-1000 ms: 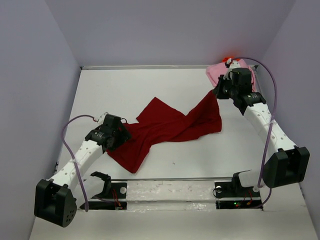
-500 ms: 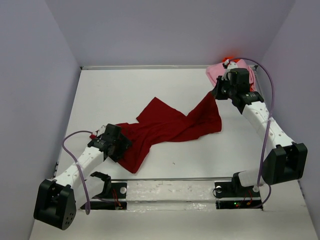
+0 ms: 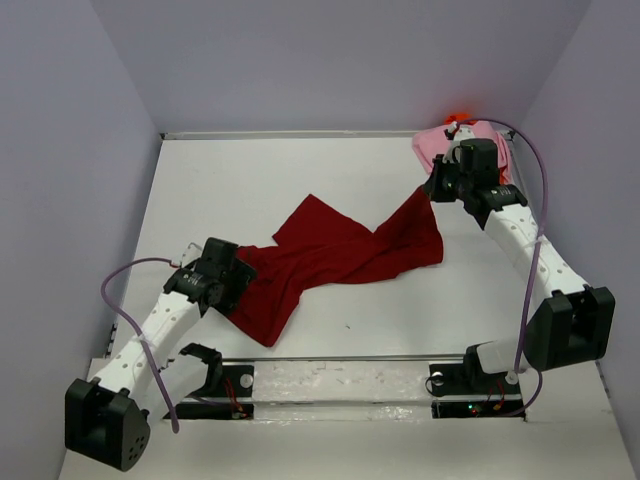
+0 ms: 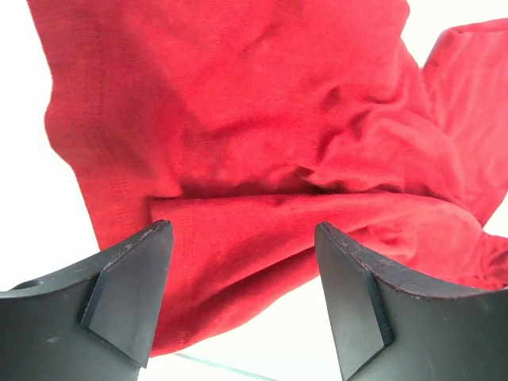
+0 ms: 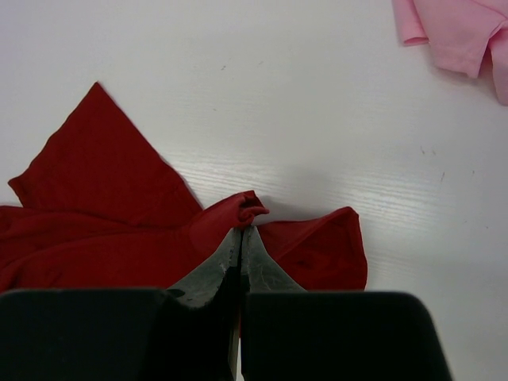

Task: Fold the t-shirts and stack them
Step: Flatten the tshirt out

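The dark red t-shirt (image 3: 340,255) lies crumpled and stretched across the middle of the table. My left gripper (image 3: 232,287) hovers open over its near-left end. In the left wrist view the red cloth (image 4: 238,119) fills the frame, its hem running between the two spread fingertips (image 4: 127,294). My right gripper (image 3: 436,188) is shut on the shirt's far-right corner, and a small bunch of red cloth (image 5: 252,210) pokes out of the closed tips (image 5: 242,232). The light pink t-shirt (image 3: 432,148) lies in the back right corner, with a bit of the bright orange one (image 3: 458,118) behind it.
Grey walls close in the white table (image 3: 250,180) on the left, back and right. A clear strip with two black mounts (image 3: 340,380) runs along the near edge between the arm bases. The pink shirt (image 5: 460,32) shows at the top right of the right wrist view.
My left arm has shifted slightly towards the near-left over the shirt's end, still open. The right gripper has kept its hold on the corner and barely moved.
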Controlling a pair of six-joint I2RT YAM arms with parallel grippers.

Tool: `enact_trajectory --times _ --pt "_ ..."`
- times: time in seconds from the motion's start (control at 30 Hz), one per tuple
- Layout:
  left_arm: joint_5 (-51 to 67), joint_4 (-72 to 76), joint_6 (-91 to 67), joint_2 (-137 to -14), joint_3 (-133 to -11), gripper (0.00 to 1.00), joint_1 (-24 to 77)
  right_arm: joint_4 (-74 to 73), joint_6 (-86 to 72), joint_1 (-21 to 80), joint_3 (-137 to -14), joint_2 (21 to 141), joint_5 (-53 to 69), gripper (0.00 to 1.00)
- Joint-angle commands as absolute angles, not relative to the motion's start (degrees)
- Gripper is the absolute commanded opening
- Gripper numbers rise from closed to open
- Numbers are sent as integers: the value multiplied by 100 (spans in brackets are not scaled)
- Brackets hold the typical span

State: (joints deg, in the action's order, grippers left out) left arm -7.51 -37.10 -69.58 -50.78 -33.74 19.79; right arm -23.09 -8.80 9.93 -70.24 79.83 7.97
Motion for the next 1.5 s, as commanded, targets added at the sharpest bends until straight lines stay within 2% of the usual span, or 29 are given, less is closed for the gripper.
enact_trajectory --times 0.0,0.4,0.67,0.87,1.2,1.47 --pt "-1098 -4324 -7276 -5238 -3542 81 2091 -2162 -826 1002 -6961 7814 818 0" --pt "-1310 -4447 -7752 -5880 -3718 81 2540 -2162 -923 1002 -6934 7919 949 0" --pt "-799 -3683 -8024 -5854 -3120 80 2628 -2171 -879 1002 -6961 7902 941 0" --pt "-984 -3735 -8262 -5915 -3173 76 2672 -2171 -844 1002 -6917 7831 923 0" --pt "-1634 -5210 -8938 -6495 -3972 77 2883 -2162 -861 1002 -6864 7831 958 0" --pt "-1600 -5151 -9167 -6829 -4008 79 2935 -2127 -905 1002 -6838 7875 1046 0"
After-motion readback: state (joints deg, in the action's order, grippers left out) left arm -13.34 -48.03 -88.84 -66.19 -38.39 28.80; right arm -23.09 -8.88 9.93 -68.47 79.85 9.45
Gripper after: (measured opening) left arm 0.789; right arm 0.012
